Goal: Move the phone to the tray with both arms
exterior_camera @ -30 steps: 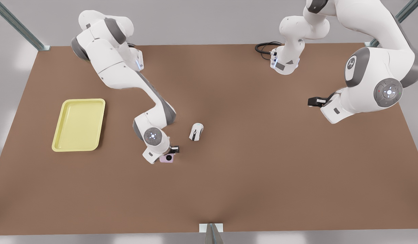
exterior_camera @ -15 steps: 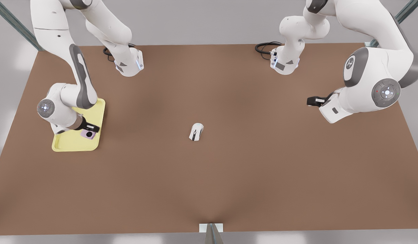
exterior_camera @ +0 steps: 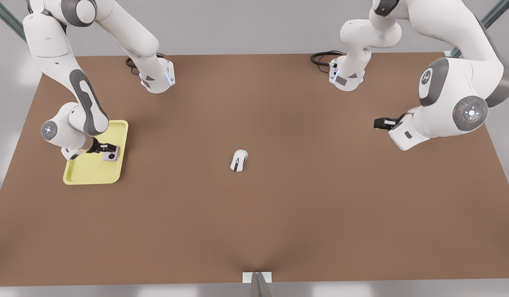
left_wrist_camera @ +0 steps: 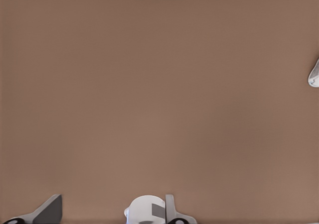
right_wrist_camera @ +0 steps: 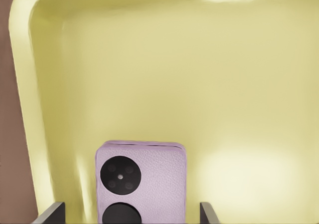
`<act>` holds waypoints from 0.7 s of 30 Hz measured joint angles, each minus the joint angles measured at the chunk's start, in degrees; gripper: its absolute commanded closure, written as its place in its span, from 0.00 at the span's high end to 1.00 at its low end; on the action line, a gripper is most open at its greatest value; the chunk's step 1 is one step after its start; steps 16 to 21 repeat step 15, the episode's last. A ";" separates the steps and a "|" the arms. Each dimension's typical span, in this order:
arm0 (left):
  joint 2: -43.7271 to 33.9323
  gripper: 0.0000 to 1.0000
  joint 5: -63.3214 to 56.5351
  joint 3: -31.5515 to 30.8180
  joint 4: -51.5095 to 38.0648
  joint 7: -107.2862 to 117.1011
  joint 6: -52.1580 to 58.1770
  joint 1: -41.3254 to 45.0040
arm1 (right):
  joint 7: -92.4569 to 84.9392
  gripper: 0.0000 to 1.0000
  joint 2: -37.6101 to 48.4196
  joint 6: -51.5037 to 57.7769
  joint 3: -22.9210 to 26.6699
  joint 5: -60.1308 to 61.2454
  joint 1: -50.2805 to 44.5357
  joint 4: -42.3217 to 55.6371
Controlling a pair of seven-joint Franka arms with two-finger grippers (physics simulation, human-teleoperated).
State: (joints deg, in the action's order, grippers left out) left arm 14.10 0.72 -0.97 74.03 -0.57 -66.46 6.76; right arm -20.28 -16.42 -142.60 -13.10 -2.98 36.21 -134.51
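The right gripper (exterior_camera: 107,149), having carried the phone (exterior_camera: 110,156) over, is spreading its fingers, leaving it on the tray (exterior_camera: 91,172); the left gripper (exterior_camera: 380,123) is waiting, finger state unclear.

In the right wrist view, the pale pink, nearly square phone (right_wrist_camera: 141,181) with two black lenses is cut off by the frame's edge through its second lens, and only the tips of the right gripper's fingers (right_wrist_camera: 50,215) enter the picture. The pale yellow rimmed tray (right_wrist_camera: 30,84) runs past the frame. In the left wrist view the white computer mouse (left_wrist_camera: 314,75) is clipped at the edge. In the front view the arm hides part of the tray.
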 measured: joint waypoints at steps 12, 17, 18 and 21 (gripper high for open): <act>1.25 1.00 -2.17 0.35 0.43 0.18 -1.91 0.01 | 5.86 1.00 6.69 40.52 1.88 -1.97 -29.74 46.94; 1.38 1.00 -3.13 0.44 0.66 0.17 -3.52 -0.01 | 8.77 1.00 5.44 45.94 10.89 -1.67 -36.30 48.17; 1.38 1.00 -3.13 0.44 0.66 0.17 -3.52 -0.01 | 8.77 1.00 5.44 45.94 10.89 -1.67 -36.30 48.17; 1.38 1.00 -3.13 0.44 0.66 0.17 -3.52 -0.01 | 8.77 1.00 5.44 45.94 10.89 -1.67 -36.30 48.17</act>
